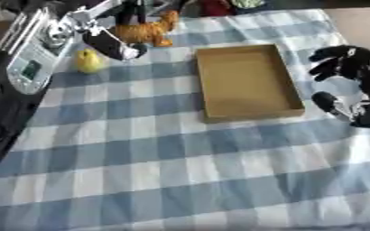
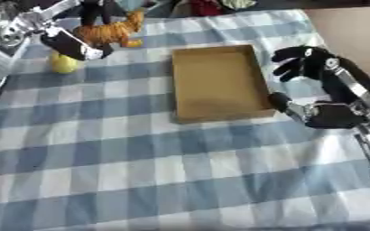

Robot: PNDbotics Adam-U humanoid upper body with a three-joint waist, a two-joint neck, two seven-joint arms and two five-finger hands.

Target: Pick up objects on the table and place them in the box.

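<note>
Right hand: the black right hand stood at the right edge of the box, just beside its right wall, fingers half-curled and spread at the top, thumb stretched toward the box's near right corner; it held nothing.
Left hand: the left hand reached in from the upper left, black and silver, over the far-left part of the table among the toys; whether its fingers were spread or closed on anything could not be told.
Box: a shallow brown cardboard box lay open on the cloth, right of centre, long side running away from the robot; nothing showed inside it.
Orange toy: an orange plush animal, tiger-like, sat at the far edge, left of the box and well apart from it, just behind the left hand.
Yellow object: a small rounded yellow thing lay on the cloth near the left arm, left of the box; its kind could not be made out.
Table: covered in a blue-and-white checked cloth, bare across the near half.
Writing: no brand, label or lettering could be read on the box, the toys or the arms.
</note>
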